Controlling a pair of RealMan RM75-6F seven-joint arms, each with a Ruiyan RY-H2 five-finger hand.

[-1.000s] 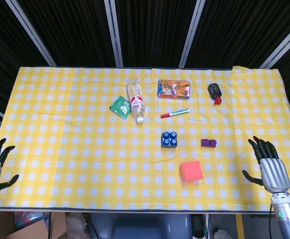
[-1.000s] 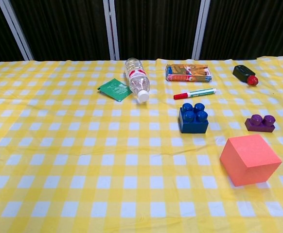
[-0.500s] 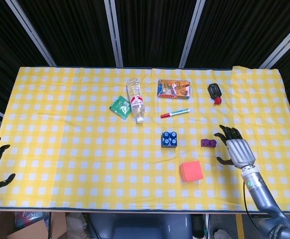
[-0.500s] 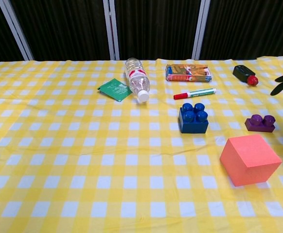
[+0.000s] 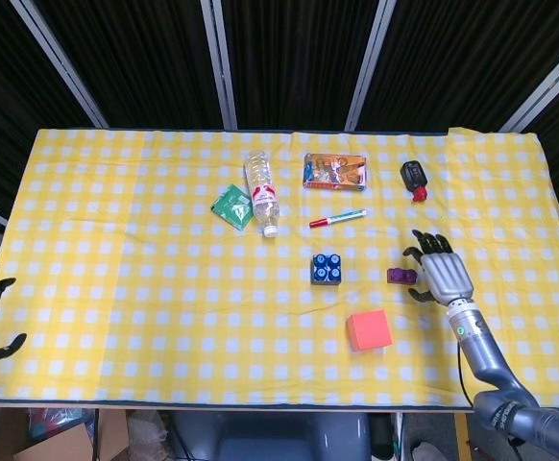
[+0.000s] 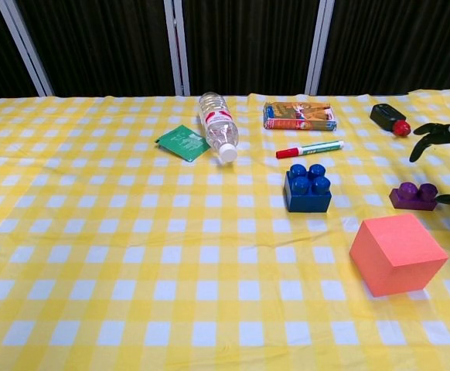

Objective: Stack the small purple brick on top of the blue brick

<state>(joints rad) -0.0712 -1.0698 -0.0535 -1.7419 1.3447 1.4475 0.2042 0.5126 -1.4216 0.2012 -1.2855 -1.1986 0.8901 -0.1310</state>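
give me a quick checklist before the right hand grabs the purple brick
1. Right hand open, fingers apart: ok.
2. Hand beside the purple brick, not yet holding it: ok.
3. Purple brick upright, studs up: ok.
4. Blue brick top free of other things: ok.
5. Orange block apart from both bricks: ok.
6. Fingers touching the brick: cannot tell.

small brick [image 5: 401,276] lies right of the studded brick [image 5: 327,268], cube [image 5: 369,329] in front between them.
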